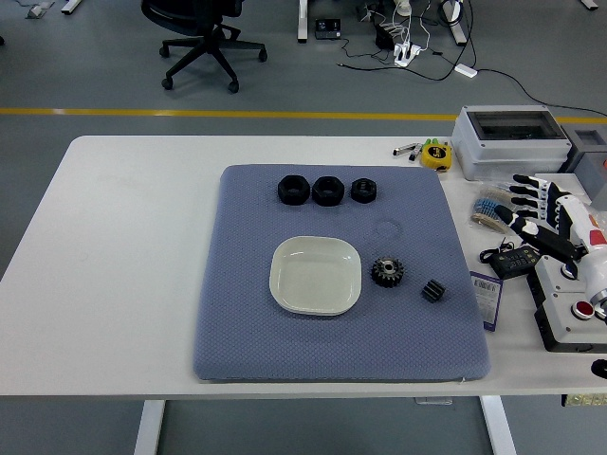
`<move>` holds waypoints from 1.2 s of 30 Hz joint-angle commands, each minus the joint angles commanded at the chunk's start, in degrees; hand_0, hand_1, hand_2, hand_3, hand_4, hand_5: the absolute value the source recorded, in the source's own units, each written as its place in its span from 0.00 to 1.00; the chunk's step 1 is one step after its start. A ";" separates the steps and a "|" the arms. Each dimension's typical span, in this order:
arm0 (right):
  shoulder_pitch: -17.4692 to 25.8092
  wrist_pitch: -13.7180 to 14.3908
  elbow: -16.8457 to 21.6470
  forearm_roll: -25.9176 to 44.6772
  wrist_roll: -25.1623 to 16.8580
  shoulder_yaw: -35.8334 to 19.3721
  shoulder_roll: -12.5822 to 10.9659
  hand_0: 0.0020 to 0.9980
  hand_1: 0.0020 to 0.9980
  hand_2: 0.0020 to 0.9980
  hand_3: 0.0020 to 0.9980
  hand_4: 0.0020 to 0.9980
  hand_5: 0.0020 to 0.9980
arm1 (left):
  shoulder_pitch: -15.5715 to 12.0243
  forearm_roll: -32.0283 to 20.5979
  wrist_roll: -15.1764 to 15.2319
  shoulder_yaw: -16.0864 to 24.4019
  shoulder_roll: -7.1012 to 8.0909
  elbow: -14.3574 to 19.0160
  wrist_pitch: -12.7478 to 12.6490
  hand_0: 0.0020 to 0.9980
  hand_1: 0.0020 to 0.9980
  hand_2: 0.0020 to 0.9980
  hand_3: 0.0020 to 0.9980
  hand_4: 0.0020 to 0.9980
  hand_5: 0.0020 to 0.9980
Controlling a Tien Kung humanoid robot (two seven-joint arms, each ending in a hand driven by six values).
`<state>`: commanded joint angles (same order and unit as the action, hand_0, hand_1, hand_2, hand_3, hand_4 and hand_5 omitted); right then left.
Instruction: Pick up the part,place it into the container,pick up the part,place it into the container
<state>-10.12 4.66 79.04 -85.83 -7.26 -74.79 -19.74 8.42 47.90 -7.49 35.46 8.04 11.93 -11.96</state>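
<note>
White tabletop (114,284) in a workshop with grey flooring, carrying a blue-grey padded mat (332,351) across its middle. Nearest on the mat, a small ribbed black part (433,291) toward the right edge, and just up and left of it a black gear (387,272), both lying free and apart from each other. Immediately left of the gear, a shallow white square dish (315,275), the container, holding nothing. Off the mat at the right edge, over clutter of boxes and cables, the right hand (533,204), fingers (524,180) spread apart and clamped on nothing, well apart from either part. Left hand nowhere visible. Farther back, three black ring-shaped nuts (325,190) in a row near the mat's far edge, then a yellow tape measure (436,154) and a grey box with a clear lid (510,139). Beyond the tabletop, a yellow floor line and an office chair base (201,47). Likely step: the first pick not yet begun, dish bare, both near parts untouched. Next move probably a leftward reach over the mat to the ribbed part or gear, closing on it from above, then a short carry left to the dish.
</note>
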 joint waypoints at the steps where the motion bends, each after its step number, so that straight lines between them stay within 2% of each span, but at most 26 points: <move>1: -0.04 -0.20 0.03 -1.12 -0.06 0.25 -0.01 0.65 0.70 0.73 0.77 1.00 0.42 | 0.00 0.06 -0.02 0.04 -0.01 0.00 0.00 0.67 0.68 0.68 0.57 0.63 0.60; 2: -0.06 -0.34 0.05 -2.23 -0.09 0.42 -0.02 0.65 0.70 0.73 0.77 1.00 0.42 | 0.00 0.10 -0.03 0.06 -0.01 0.00 0.01 0.67 0.68 0.68 0.57 0.63 0.60; 3: -0.11 -0.56 0.13 -4.47 -0.17 1.12 -0.03 0.63 0.69 0.72 0.74 1.00 0.36 | -0.01 0.09 -0.04 0.06 0.01 0.00 0.01 0.67 0.68 0.68 0.57 0.63 0.60; 8: -1.17 -0.31 0.16 -16.39 0.11 6.13 -0.06 0.63 0.69 0.72 0.74 1.00 0.36 | -0.10 0.59 -0.17 0.50 0.01 -0.03 0.05 0.67 0.68 0.68 0.57 0.63 0.60; 9: -1.40 -0.10 0.13 -18.99 0.36 7.31 0.04 0.56 0.64 0.67 0.61 1.00 0.35 | -0.11 0.72 -0.21 0.57 0.01 -0.03 0.06 0.67 0.68 0.68 0.56 0.63 0.60; 14: -2.01 0.51 0.12 -30.91 1.26 10.81 0.55 0.56 0.64 0.67 0.61 1.00 0.35 | -0.20 0.79 -0.28 0.69 0.01 0.00 0.02 0.67 0.68 0.68 0.56 0.63 0.60; 15: -2.27 0.59 0.07 -33.52 1.41 11.57 0.59 0.47 0.57 0.60 0.55 1.00 0.33 | -0.24 0.91 -0.30 0.73 0.05 0.01 0.07 0.67 0.68 0.68 0.56 0.63 0.59; 18: -2.87 0.76 -0.28 -39.64 1.62 13.04 0.69 0.47 0.57 0.60 0.55 1.00 0.33 | -0.31 1.21 -0.35 0.86 0.13 0.03 0.12 0.67 0.68 0.68 0.56 0.63 0.59; 20: -3.43 0.98 -1.02 -40.36 1.83 14.03 0.90 0.47 0.57 0.60 0.55 1.00 0.33 | -0.37 1.56 -0.43 1.07 0.18 0.05 0.16 0.67 0.68 0.68 0.56 0.63 0.59; 21: -3.66 1.08 -1.38 -40.42 1.93 14.41 1.00 0.41 0.54 0.55 0.53 1.00 0.32 | -0.39 1.69 -0.46 1.13 0.20 0.05 0.19 0.67 0.68 0.68 0.56 0.63 0.60; 36: -8.17 2.32 -8.28 -37.67 2.98 16.51 3.15 0.38 0.53 0.53 0.52 1.00 0.33 | -0.12 0.85 -0.33 0.64 0.35 0.11 0.07 0.67 0.68 0.68 0.56 0.63 0.60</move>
<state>-18.29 6.98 70.76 -123.50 -4.28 -58.27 -16.59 8.30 48.76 -7.82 36.10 8.38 12.05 -11.89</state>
